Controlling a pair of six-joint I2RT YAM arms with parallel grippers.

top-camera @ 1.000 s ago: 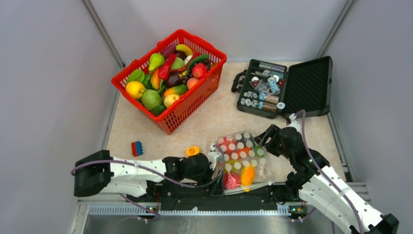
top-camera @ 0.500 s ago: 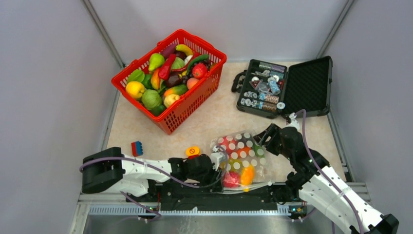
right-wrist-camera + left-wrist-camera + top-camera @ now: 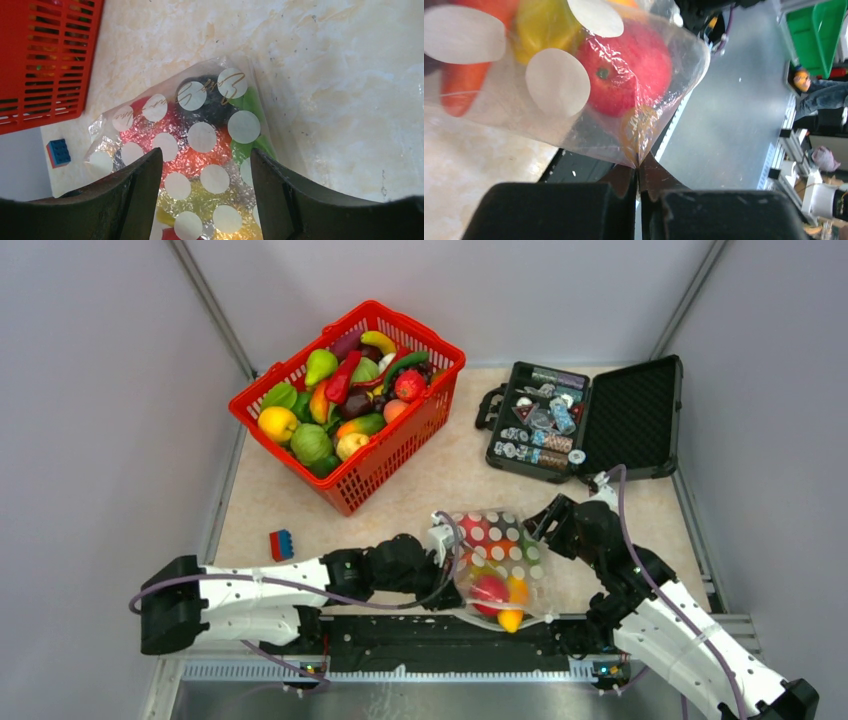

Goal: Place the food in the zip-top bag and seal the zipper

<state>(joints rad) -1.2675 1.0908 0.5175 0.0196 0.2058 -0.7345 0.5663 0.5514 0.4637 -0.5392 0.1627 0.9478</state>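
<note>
The zip-top bag (image 3: 497, 562) is clear with white dots and holds red, yellow, orange and green food (image 3: 490, 588). My left gripper (image 3: 449, 552) is shut on the bag's left side and holds it off the table, the food sagging toward the near edge. In the left wrist view the jaws (image 3: 639, 170) pinch a fold of the film (image 3: 574, 125) under a red fruit (image 3: 629, 70). My right gripper (image 3: 545, 527) hovers open over the bag's far right corner. In the right wrist view its fingers (image 3: 206, 152) straddle the dotted face (image 3: 200, 137) without touching. I cannot make out the zipper.
A red basket (image 3: 350, 490) full of more food (image 3: 340, 410) stands at the back left. An open black case (image 3: 600, 420) with small parts lies at the back right. A blue-and-red brick (image 3: 281, 544) rests behind the left arm. The table's near rail (image 3: 440, 635) runs just under the bag.
My left gripper closed on the bag's left side and raised it, moving slightly away from the base. The red fruit shifted to the right. The right arm stayed put.
</note>
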